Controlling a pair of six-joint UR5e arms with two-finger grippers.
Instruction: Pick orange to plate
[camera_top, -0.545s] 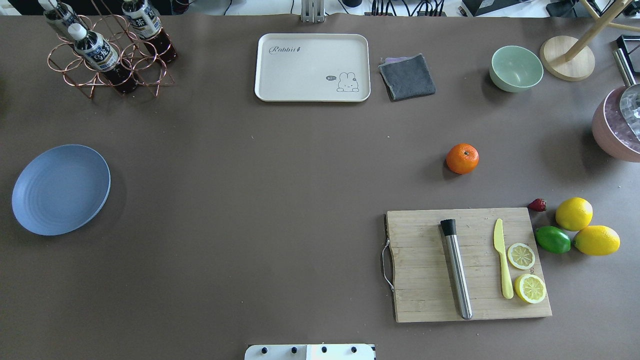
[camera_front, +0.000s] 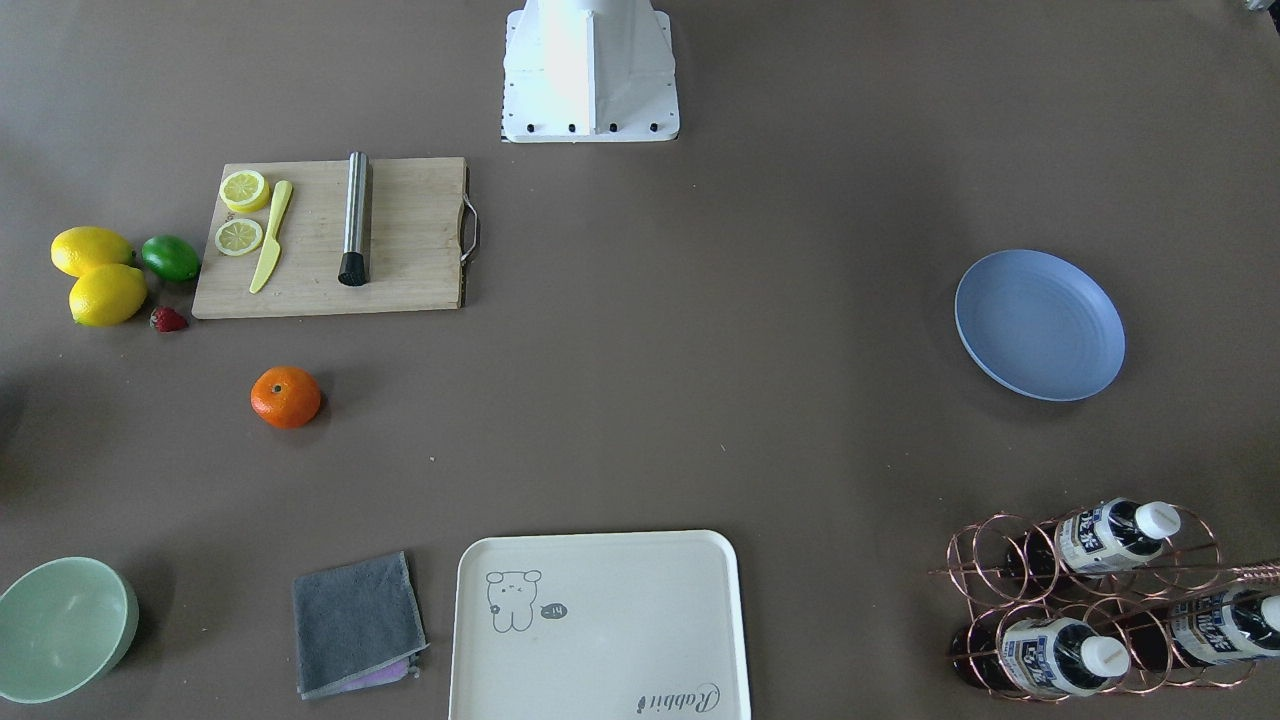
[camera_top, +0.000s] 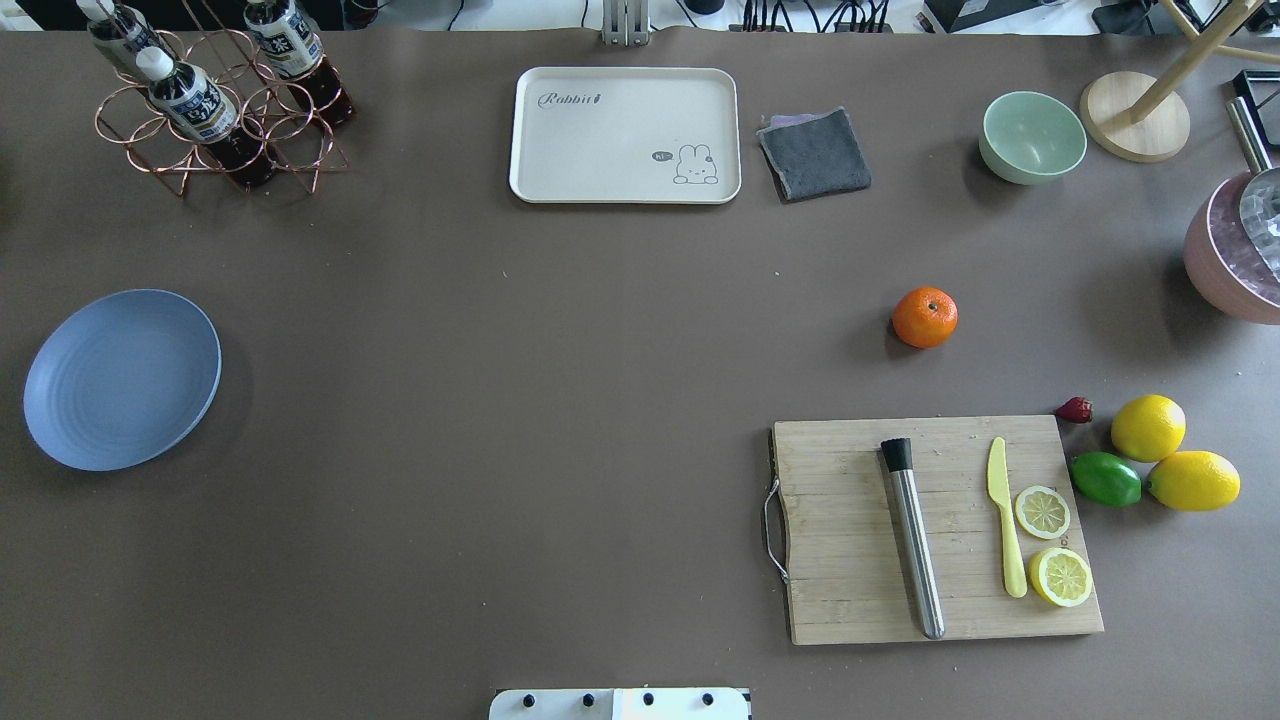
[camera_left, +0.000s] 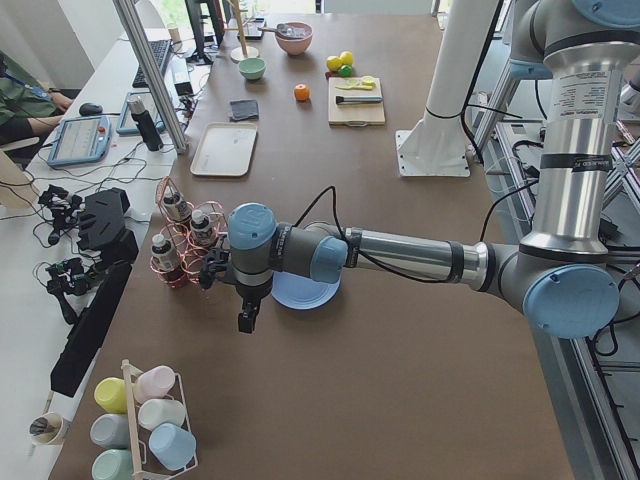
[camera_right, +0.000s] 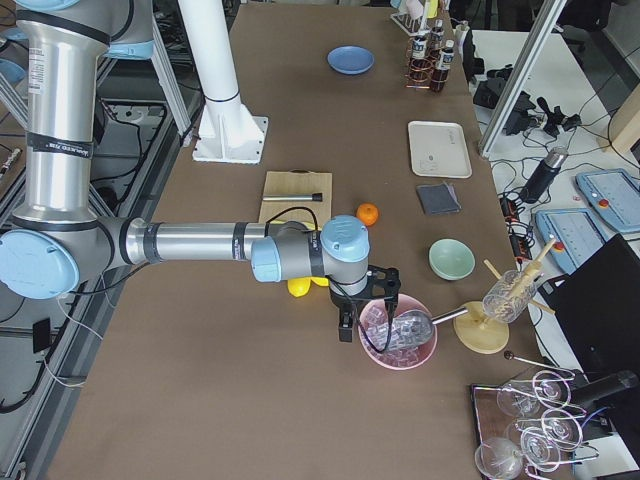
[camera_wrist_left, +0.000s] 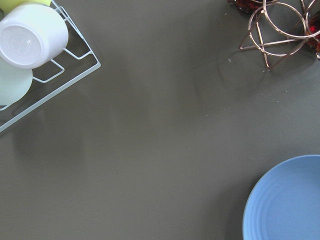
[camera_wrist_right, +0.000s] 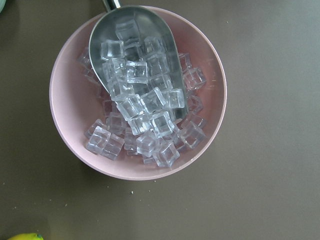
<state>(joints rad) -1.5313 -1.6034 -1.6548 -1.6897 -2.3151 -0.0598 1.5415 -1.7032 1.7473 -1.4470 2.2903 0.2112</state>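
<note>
The orange sits alone on the brown table, right of centre in the overhead view, just beyond the cutting board. The blue plate lies empty at the far left edge; its rim also shows in the left wrist view. My left gripper hangs beside the plate, seen only from the left side view, so I cannot tell its state. My right gripper hovers next to the pink ice bowl, far from the orange; its state cannot be told either.
Two lemons, a lime and a strawberry lie right of the board, which carries a steel muddler, yellow knife and lemon slices. A cream tray, grey cloth, green bowl and bottle rack line the far edge.
</note>
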